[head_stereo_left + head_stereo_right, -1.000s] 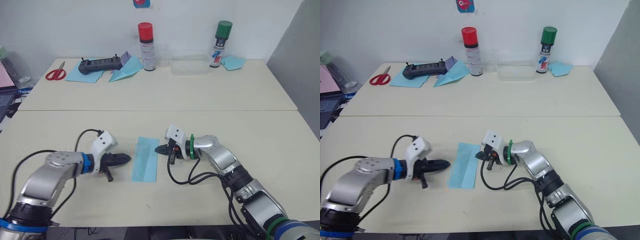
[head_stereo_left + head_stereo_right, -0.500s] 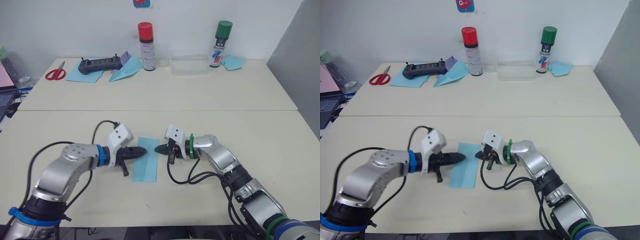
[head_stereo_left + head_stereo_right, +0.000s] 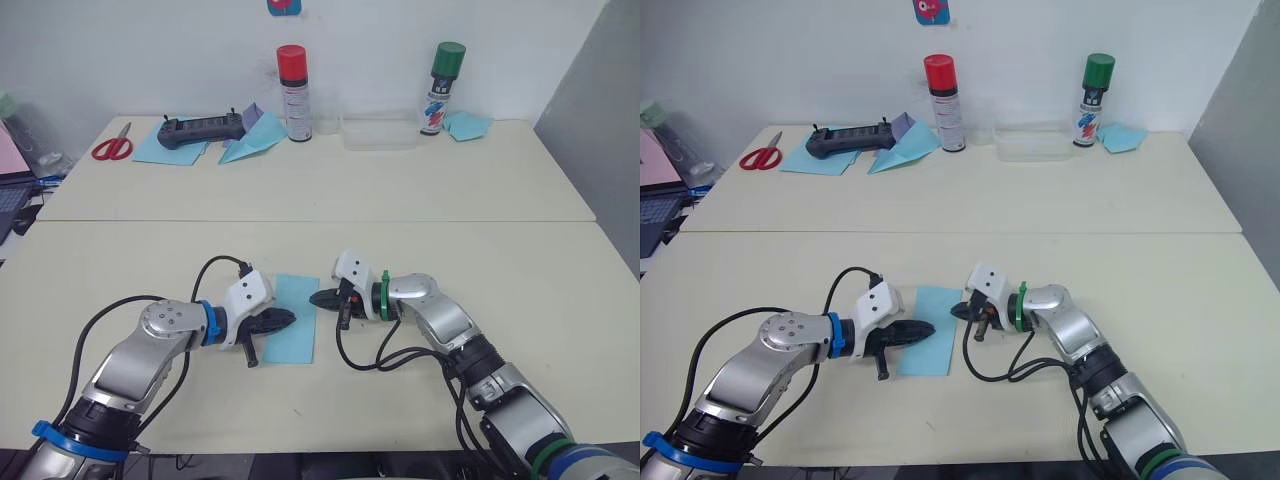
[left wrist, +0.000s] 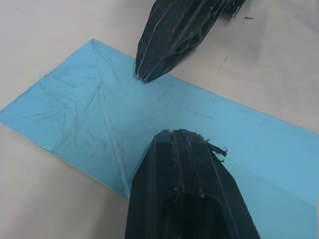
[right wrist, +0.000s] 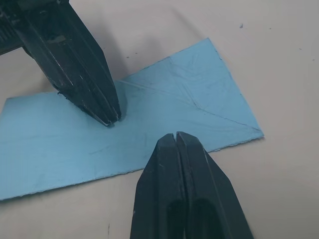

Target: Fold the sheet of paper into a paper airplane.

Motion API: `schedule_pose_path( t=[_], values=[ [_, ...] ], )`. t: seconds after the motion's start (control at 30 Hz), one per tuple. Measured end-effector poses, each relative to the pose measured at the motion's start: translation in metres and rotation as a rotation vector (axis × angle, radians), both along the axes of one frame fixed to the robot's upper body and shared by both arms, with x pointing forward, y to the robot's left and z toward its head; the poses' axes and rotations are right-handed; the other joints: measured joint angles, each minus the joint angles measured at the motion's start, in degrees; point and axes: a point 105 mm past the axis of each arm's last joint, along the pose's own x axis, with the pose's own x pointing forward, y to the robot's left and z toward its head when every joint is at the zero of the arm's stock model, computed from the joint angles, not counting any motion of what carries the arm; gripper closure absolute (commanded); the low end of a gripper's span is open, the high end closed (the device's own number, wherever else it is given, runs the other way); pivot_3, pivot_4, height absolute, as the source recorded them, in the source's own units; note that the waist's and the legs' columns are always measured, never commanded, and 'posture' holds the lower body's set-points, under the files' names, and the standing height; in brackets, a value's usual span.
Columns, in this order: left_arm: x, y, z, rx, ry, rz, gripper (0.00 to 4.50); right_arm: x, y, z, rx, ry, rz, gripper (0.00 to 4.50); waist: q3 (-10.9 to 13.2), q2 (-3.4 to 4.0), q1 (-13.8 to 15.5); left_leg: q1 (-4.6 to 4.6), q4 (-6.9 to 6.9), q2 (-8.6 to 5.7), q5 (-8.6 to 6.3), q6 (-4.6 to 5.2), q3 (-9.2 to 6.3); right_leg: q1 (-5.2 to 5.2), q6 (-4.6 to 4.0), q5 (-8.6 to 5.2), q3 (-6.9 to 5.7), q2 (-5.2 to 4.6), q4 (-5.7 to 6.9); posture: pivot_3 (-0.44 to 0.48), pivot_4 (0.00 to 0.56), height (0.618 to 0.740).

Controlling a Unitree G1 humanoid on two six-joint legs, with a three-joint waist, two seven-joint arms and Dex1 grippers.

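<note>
- Scissors [image 3: 111,147], red-handled: far bench, far left, beside light-blue sheets.
- Black controller [image 3: 200,129]: resting on blue sheets [image 3: 150,150] at back of far bench.
- Blue dart-shaped plane [image 3: 252,140]: just right of controller, purple sheet [image 3: 251,114] behind it.
- Left gripper [image 3: 287,317]: fingers pressed together, tip down on left half of the sheet of paper, roughly mid-length; touching paper, not clamped on it.
- Sheet of paper [image 3: 293,330]: light blue, folded to a long narrow rectangle, flat on near bench [image 3: 130,260] between the two grippers; diagonal crease lines visible at one end in the wrist views.
- Red-capped spray can [image 3: 292,92]: upright, back of far bench, just right of dart plane.
- Right gripper [image 3: 317,298]: fingers closed together, tip at right long edge of paper, toward its far end; holding nothing.
- Clear plastic tray [image 3: 379,131]: far bench, between the two cans.
- Green-capped spray can [image 3: 440,88]: upright, right of tray.
- Small folded blue paper [image 3: 467,125]: just right of green-capped can.
</note>
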Motion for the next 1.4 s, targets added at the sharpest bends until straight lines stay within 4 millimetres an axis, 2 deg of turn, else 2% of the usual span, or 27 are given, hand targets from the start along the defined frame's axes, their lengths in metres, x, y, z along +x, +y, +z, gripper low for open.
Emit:
schedule_pose_path(
  t=[0.1, 0.33, 0.6, 0.73, 0.83, 0.93, 1.07, 1.4],
  values=[
    [0.001, 0.001, -0.001, -0.001, -0.002, 0.003, 4.50, 0.004, 0.001, -0.003, -0.011, -0.016, -0.016, 4.48, 0.0, 0.01, 0.0, 0.08, 0.00, 0.01, 0.00, 0.00, 0.00, 0.04, -0.02, 0.02, 0.00, 0.01, 0.03, 0.000, 0.150, 0.740],
    [0.001, 0.002, -0.002, -0.004, -0.003, 0.006, 4.50, 0.036, -0.009, 0.000, -0.014, -0.084, -0.170, 4.48, -0.1, -0.04, 0.0, 0.23, 0.01, -0.04, 0.01, 0.00, 0.01, 0.22, -0.03, 0.02, 0.02, -0.04, 0.00, 0.000, 0.150, 0.740],
    [0.003, 0.001, -0.003, -0.013, -0.003, 0.009, 4.50, 0.041, -0.011, 0.001, 0.029, -0.095, -0.195, 4.48, -0.2, -0.02, 0.1, 0.25, 0.02, -0.04, 0.03, 0.01, 0.01, 0.24, -0.02, 0.04, 0.03, -0.04, 0.01, 0.000, 0.150, 0.740],
    [0.006, -0.004, -0.002, -0.021, -0.013, -0.010, 4.50, 0.030, -0.022, 0.005, 0.167, 0.003, -0.201, 4.48, -0.1, -0.01, 0.6, 0.03, 0.01, -0.08, 0.03, 0.01, -0.03, 0.15, -0.01, 0.03, -0.02, -0.06, -0.05, 0.000, 0.150, 0.740],
    [0.011, -0.006, 0.000, -0.022, -0.021, -0.010, 4.50, 0.018, -0.023, 0.009, 0.222, 0.047, -0.157, 4.48, -0.1, 0.03, 0.7, -0.07, 0.00, -0.08, 0.03, 0.01, -0.03, 0.03, 0.00, 0.03, -0.02, -0.05, -0.06, 0.000, 0.150, 0.740],
    [0.013, -0.007, 0.001, -0.017, -0.029, -0.012, 4.50, 0.012, -0.019, 0.012, 0.205, 0.031, -0.120, 4.48, -0.1, 0.05, 0.6, -0.05, 0.00, -0.07, 0.03, 0.01, -0.03, 0.02, 0.00, 0.03, -0.03, -0.05, -0.05, 0.000, 0.150, 0.740],
    [0.013, -0.008, 0.000, -0.016, -0.030, -0.014, 4.50, 0.005, -0.014, 0.000, 0.137, 0.029, -0.091, 4.48, -0.1, 0.04, 0.7, -0.07, 0.00, -0.08, 0.03, 0.01, -0.02, 0.03, -0.01, 0.02, -0.02, -0.06, -0.07, 0.000, 0.150, 0.740],
    [0.011, -0.009, 0.000, -0.015, -0.028, -0.017, 4.50, -0.003, -0.010, -0.004, 0.021, -0.008, -0.020, 4.48, -0.2, 0.02, 0.7, -0.01, -0.02, -0.07, 0.03, 0.01, -0.01, 0.08, -0.02, 0.00, -0.02, -0.06, -0.08, 0.000, 0.150, 0.740]
  ],
)
